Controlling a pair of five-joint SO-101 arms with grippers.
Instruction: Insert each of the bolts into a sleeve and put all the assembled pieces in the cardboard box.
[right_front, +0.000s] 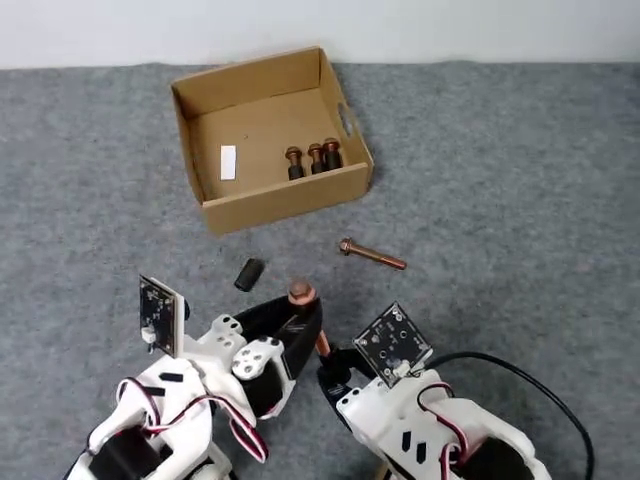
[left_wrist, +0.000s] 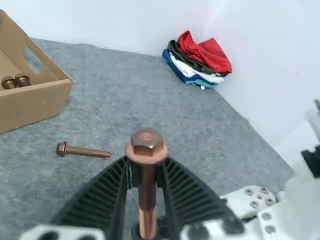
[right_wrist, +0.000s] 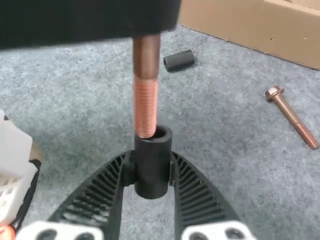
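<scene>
Held bolt (left_wrist: 145, 150): copper-brown.
Held sleeve (right_wrist: 152, 167): black.
Loose bolt (right_front: 372, 254): copper-brown.
Loose sleeve (right_front: 249, 274): black.
Box (right_front: 280, 202): tan cardboard.
Label (right_front: 228, 162): white.
Boxed pieces (right_front: 314, 158): copper and black.
Left hand (left_wrist: 146, 170): black, ribbed pattern.
Right hand (right_wrist: 152, 172): black, ribbed pattern.
Arm bodies (right_front: 400, 412): white.
Tabletop (right_front: 520, 180): grey, finely mottled.
Clothes pile (left_wrist: 199, 59): red, black, white, blue.

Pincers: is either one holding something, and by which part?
Left pincer clamps a bolt by its shank just below the head; right pincer clamps a black sleeve by its sides.
</scene>
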